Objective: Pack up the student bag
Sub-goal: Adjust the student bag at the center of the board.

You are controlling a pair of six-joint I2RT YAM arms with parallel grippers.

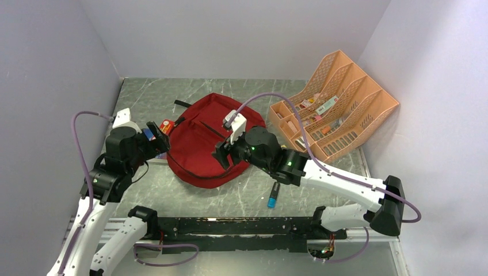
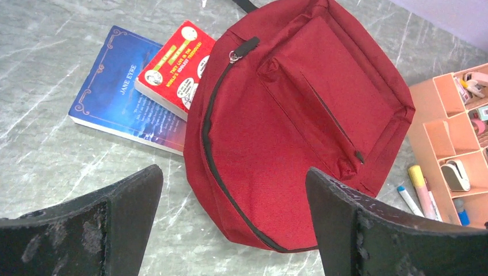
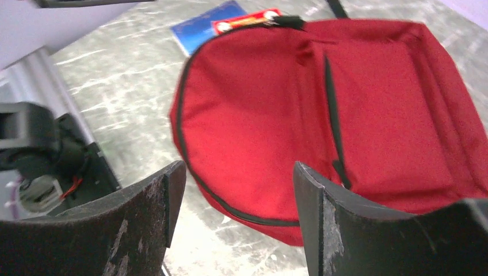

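Observation:
The student bag (image 1: 204,144) is a dark-red backpack lying flat in the middle of the table, its black zip lines shut. It also shows in the left wrist view (image 2: 288,126) and the right wrist view (image 3: 322,115). My left gripper (image 1: 156,138) hovers at the bag's left edge, open and empty (image 2: 233,184). My right gripper (image 1: 224,155) hovers over the bag's near right part, open and empty (image 3: 237,172). A blue book (image 2: 121,98) and a red book (image 2: 175,66) lie partly under the bag's left side.
A peach mesh desk organiser (image 1: 339,109) with small stationery stands at the right. A blue-capped marker (image 1: 272,195) lies on the table near the right arm. More markers (image 2: 423,190) lie beside the organiser. Walls close in the left, back and right.

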